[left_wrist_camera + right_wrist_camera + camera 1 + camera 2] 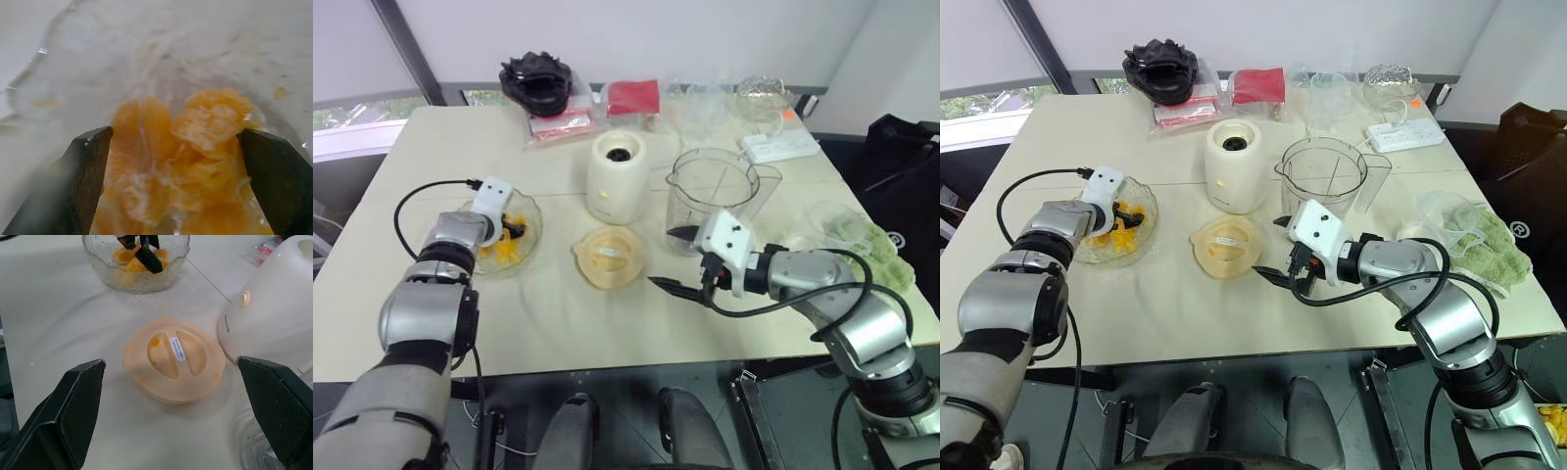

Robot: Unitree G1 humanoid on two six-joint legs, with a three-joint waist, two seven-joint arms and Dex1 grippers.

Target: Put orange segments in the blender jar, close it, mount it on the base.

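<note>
Step in hand, as I judge it, is the first one: picking fruit for loading. The left pincer [514, 227] dips into a shallow clear glass bowl with a wavy rim [534, 217] on the left of the cream-coloured bench [431, 166], its two black fingers [83, 171] spread wide on either side of the glossy, pulpy orange segments [195, 161], gripping nothing yet. The wedges look wet, soft and heaped together, with pale membrane showing.

The tall clear plastic blender jar with spout and side handle [710, 191] stands upright right of centre and looks empty, well apart from the bowl. Just beside it on the left stands the squat cream-white rounded base with a dark socket on top [619, 176]. In front of the base lies a flat round cream lid with a ridged grip [173, 360], smeared with juice.

The right pincer [682, 260] hovers in front of the jar, above the bench, jaws wide and empty.

Next, I would expect the left fingers to close gently on one segment; the flesh is slippery and easily crushed, so a light squeeze and a clean lift over the bowl rim are wanted, then a carry across the base to the jar mouth.
</note>
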